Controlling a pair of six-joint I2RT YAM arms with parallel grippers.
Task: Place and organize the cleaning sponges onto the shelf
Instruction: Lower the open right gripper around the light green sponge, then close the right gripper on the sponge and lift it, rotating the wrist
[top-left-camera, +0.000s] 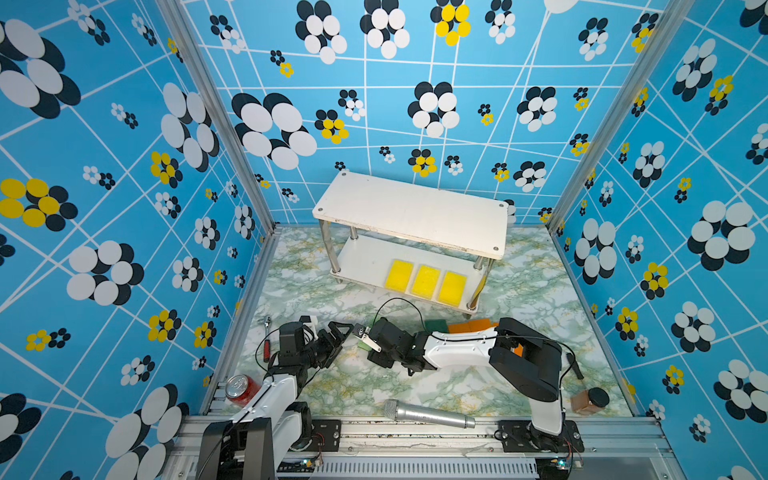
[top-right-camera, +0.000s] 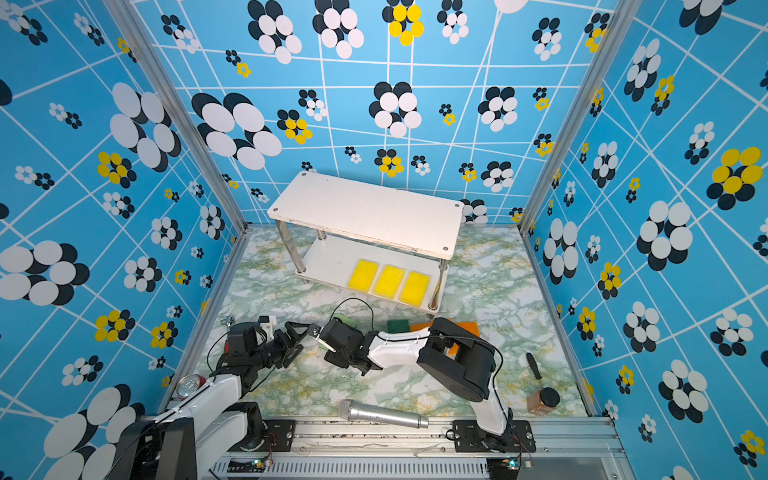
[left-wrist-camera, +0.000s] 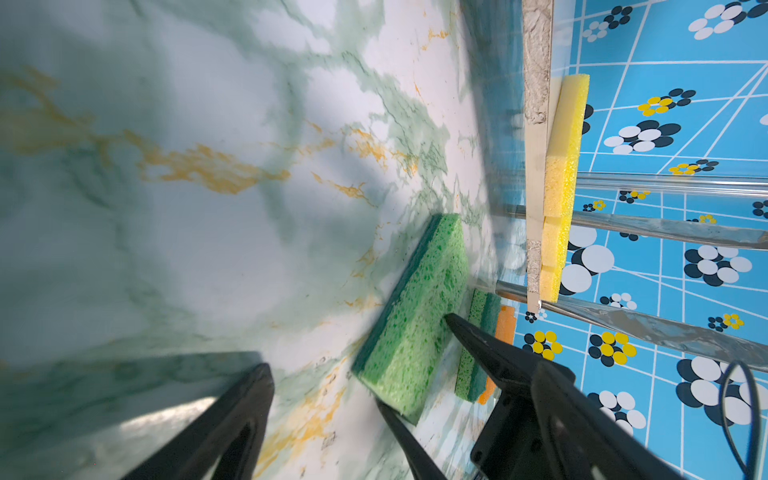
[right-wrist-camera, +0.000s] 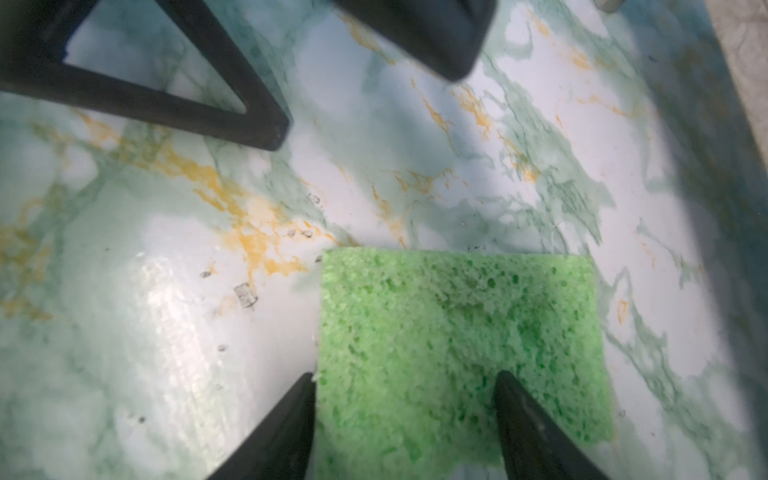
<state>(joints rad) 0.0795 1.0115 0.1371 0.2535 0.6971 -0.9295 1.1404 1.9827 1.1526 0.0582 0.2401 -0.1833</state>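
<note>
The left tool (top-left-camera: 345, 340) hovers low over the tabletop (top-left-camera: 374, 386), jaws spread wide with nothing between them, pointing toward its partner. Just right of it, the right tool (right-wrist-camera: 405, 378) reaches across the middle and sits over one end of a green sponge (right-wrist-camera: 457, 324). That sponge lies on the tabletop, pale face up and dark scouring layer underneath. The right tool's jaws stand partway in. In the right wrist view one fingertip meets the sponge's edge and the other lies over its face, and whether they actually pinch it cannot be told.

Behind them stands the shelf (top-left-camera: 411, 212). Three yellow sponges (top-left-camera: 426, 281) lie side by side in a neat row on its lower tier (top-left-camera: 365, 259), toward the right end, and nothing lies on top of it. Further right, in front of the shelf, a second green sponge (top-left-camera: 434, 326) lies next to the orange sponges (top-left-camera: 473, 326). The right arm hides most of these, so they cannot be counted.

The yellow set looks finished. The green pair appears only just begun and the orange ones untouched, so well over half the job probably remains.
</note>
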